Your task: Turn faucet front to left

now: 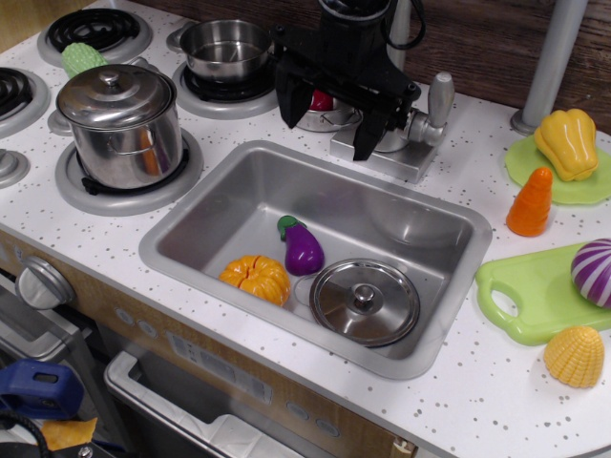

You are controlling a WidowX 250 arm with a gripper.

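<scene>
a black gripper [326, 124] hangs in the upper middle of the frame, just behind the back rim of the sink [191, 250]. its two dark fingers are spread apart and point downward, one at the left near the small pan, the other at the right in front of the faucet [406, 143]; nothing is pinched between them. the faucet sits on the white speckled tabletop [477, 401] just right of the gripper, at the sink's back edge. its flat square base plate lies against the rim, its rounded lever stands up on the right side, and much of its body is hidden behind the gripper, so contact between them cannot be told.

inside the sink lie an orange pumpkin [256, 279], a purple eggplant [303, 250] just right of it, and a round steel lid [364, 301] toward the lower right.

at the left, a lidded steel pot [120, 124] stands on a burner, and a green corn cob [83, 58] lies behind it. an open steel pan [225, 50] sits on the burner at the upper middle.

at the right, a yellow pepper [567, 141] rests on a green plate [582, 189], an orange carrot [532, 202] stands just beside it, a purple striped onion [594, 271] lies on a green cutting board [525, 305], and a yellow shell-shaped piece [576, 356] sits below. a grey pole [551, 57] rises at the upper right.
</scene>
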